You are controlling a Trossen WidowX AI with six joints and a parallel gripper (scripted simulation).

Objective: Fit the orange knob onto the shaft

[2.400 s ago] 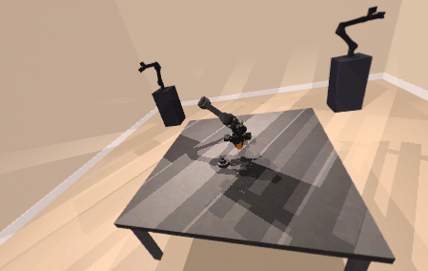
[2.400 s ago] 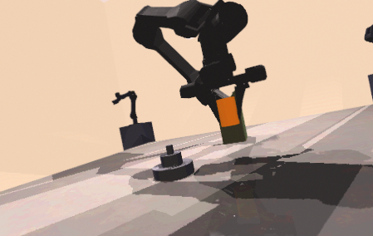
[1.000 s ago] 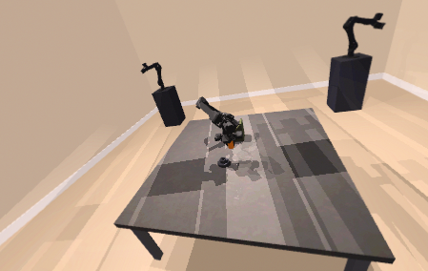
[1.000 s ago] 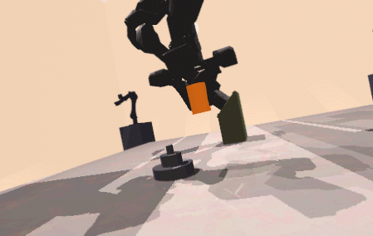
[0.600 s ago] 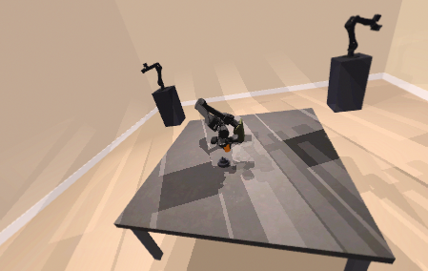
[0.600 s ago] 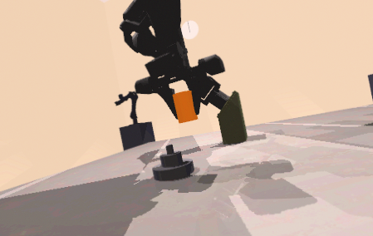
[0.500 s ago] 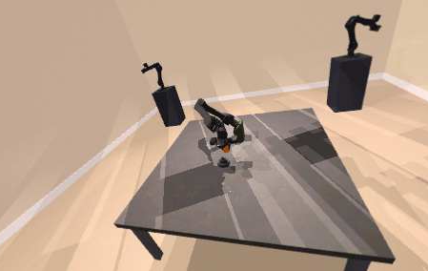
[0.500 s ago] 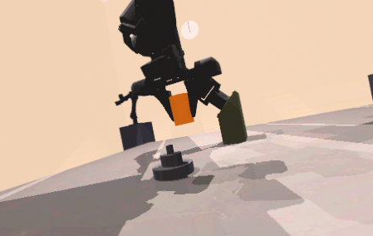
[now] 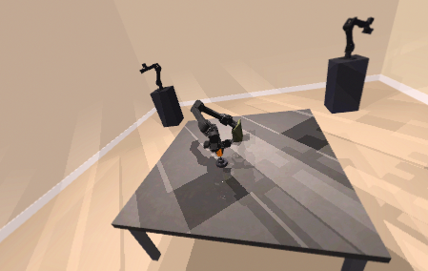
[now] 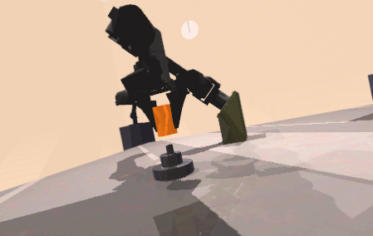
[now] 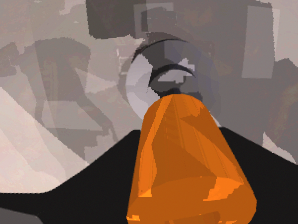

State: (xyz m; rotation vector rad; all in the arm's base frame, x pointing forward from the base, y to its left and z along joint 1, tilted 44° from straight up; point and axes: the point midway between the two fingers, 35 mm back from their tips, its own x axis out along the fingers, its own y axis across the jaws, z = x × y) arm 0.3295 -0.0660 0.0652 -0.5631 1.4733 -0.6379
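The orange knob [image 9: 219, 153] [image 10: 164, 120] [image 11: 187, 150] is held between the fingers of my gripper [image 10: 167, 126], which is shut on it. The knob hangs a little above the dark shaft [image 10: 169, 149], with a visible gap, and is slightly tilted in the exterior view. The round pedestal [image 9: 221, 163] [image 10: 173, 172] [image 11: 137, 82] stands on the table below it. In the wrist view the knob's far end covers part of the pedestal and most of the shaft. The flat sides of the hole and the shaft are not visible.
An olive-green wedge-shaped block [image 9: 237, 131] [image 10: 233, 122] stands beside the arm, behind and to the right of the pedestal. The grey table [image 9: 278, 210] carries patchy shadows. Two other arms stand on dark plinths [image 9: 168, 107] [image 9: 346, 86] beyond the table.
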